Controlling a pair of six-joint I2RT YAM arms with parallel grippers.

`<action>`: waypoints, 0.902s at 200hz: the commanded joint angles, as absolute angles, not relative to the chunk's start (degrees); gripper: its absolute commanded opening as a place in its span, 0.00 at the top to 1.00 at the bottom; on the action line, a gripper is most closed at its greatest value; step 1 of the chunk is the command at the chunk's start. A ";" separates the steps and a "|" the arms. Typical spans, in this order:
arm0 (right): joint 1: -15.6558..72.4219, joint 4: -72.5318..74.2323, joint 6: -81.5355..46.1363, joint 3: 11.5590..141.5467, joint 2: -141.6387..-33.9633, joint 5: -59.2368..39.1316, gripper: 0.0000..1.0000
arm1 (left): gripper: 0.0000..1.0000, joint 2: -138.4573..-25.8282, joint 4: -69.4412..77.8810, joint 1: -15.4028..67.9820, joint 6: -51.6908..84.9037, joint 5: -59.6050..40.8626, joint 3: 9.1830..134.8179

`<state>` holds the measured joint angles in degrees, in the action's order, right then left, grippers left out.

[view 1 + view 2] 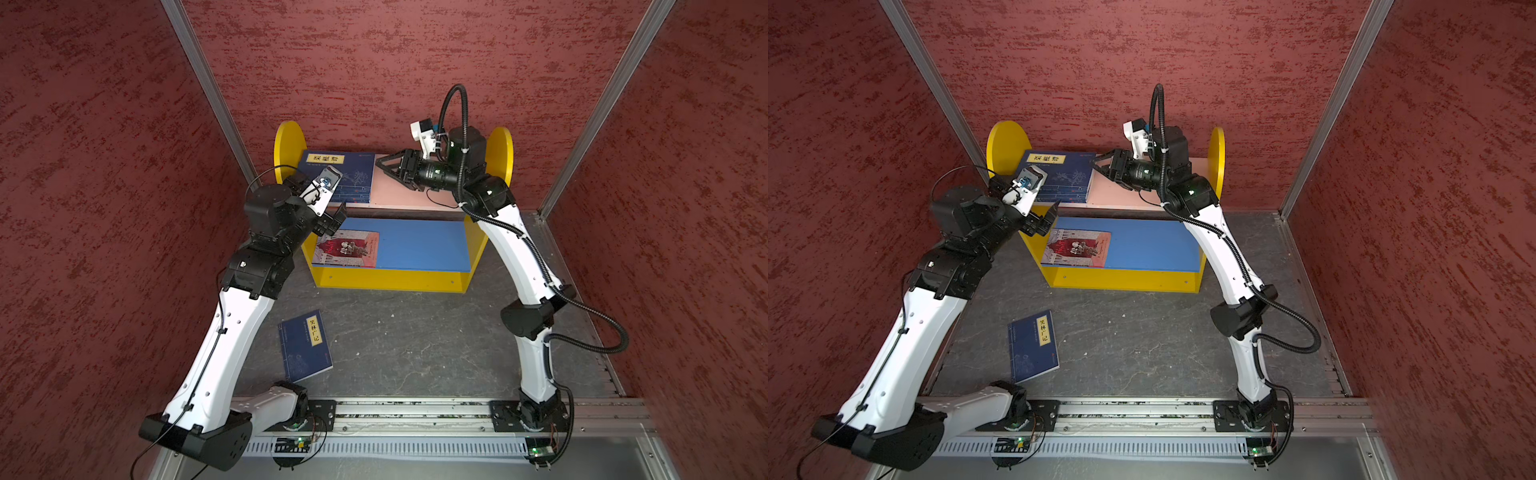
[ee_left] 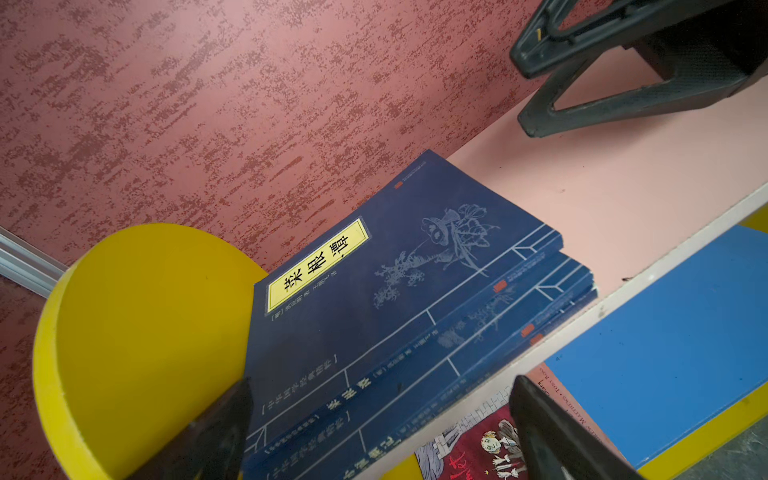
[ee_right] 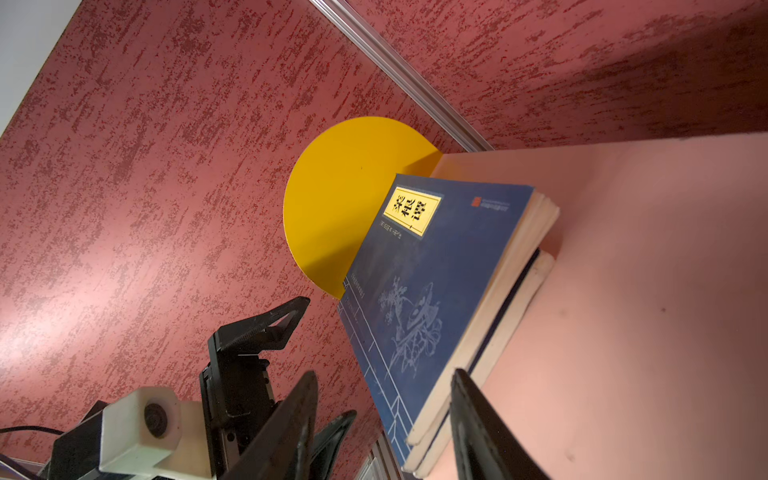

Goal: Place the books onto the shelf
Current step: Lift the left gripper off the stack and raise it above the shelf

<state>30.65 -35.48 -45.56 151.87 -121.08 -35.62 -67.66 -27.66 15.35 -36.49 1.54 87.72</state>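
Observation:
The shelf (image 1: 496,153) (image 1: 1217,158) stands against the back wall, with yellow sides, a pink upper board (image 2: 602,174) (image 3: 665,249) and a blue lower board (image 1: 424,245). A stack of navy books (image 1: 353,174) (image 1: 1067,174) (image 2: 395,291) (image 3: 436,270) lies flat at the upper board's left end. A red book (image 1: 349,249) (image 1: 1077,249) (image 2: 469,449) lies on the blue board. One navy book (image 1: 305,349) (image 1: 1034,347) lies on the table. My left gripper (image 1: 332,220) (image 1: 1046,218) (image 2: 382,419) is open before the stack's front edge. My right gripper (image 1: 379,163) (image 1: 1098,163) (image 2: 525,89) (image 3: 384,399) hovers open, just right of the stack.
Red textured walls close in the back and both sides, with aluminium posts (image 1: 208,91) at the corners. A metal rail (image 1: 415,411) runs along the table's front edge under both arm bases. The right half of both shelf boards is bare.

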 commanded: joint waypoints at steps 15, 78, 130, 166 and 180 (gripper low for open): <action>30.87 -35.68 -44.91 152.52 -119.04 -36.29 0.46 | 0.04 -68.55 -24.88 14.09 -36.14 0.89 87.45; 30.92 -36.60 -43.88 152.57 -118.39 -32.33 0.44 | 0.03 -70.08 -33.53 16.89 -31.32 -2.25 97.73; 30.76 -35.28 -45.92 152.54 -120.16 -32.57 0.44 | 0.02 -78.97 -35.64 18.55 -25.84 1.37 111.61; 30.94 -35.57 -45.75 152.55 -120.26 -33.56 0.45 | 0.00 -85.44 -35.95 18.47 -23.03 2.90 118.68; 31.03 -36.35 -45.06 152.51 -119.52 -33.10 0.45 | 0.01 -88.32 -35.48 18.54 -23.08 3.06 121.94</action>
<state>30.70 -36.25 -45.80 151.87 -120.97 -33.26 -84.58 -34.68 18.55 -25.47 1.72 117.82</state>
